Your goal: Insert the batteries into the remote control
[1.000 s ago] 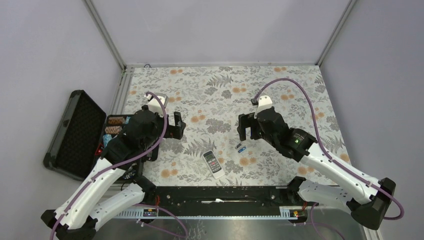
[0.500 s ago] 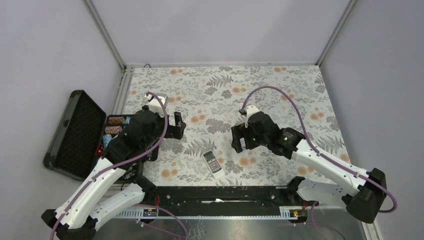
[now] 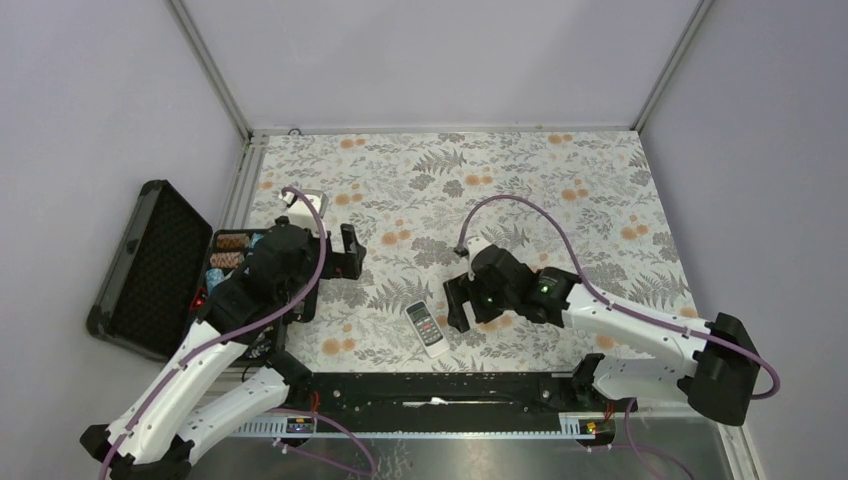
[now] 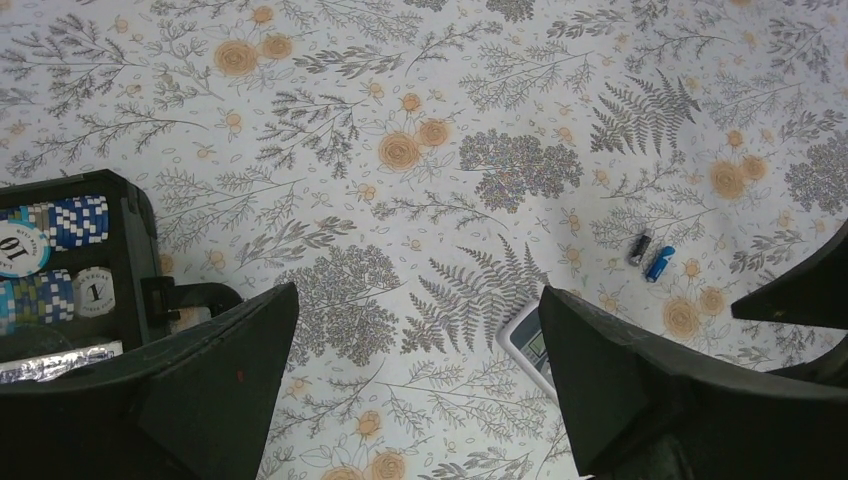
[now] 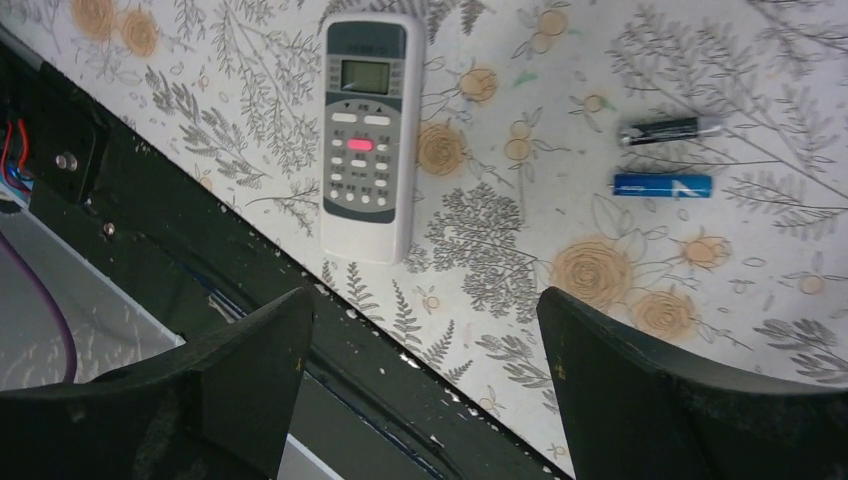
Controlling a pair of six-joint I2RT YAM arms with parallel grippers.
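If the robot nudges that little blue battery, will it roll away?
Probably: the blue battery is a smooth cylinder lying on its side, so a sideways nudge would likely roll it. It looks stiff and tiny, so pinching it may be fiddly.

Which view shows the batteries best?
Right wrist: the dark battery and the blue battery lie side by side, whole and sharp. The left wrist view shows both, but tiny and far off. In the top view they cannot be seen, likely hidden under the right arm.
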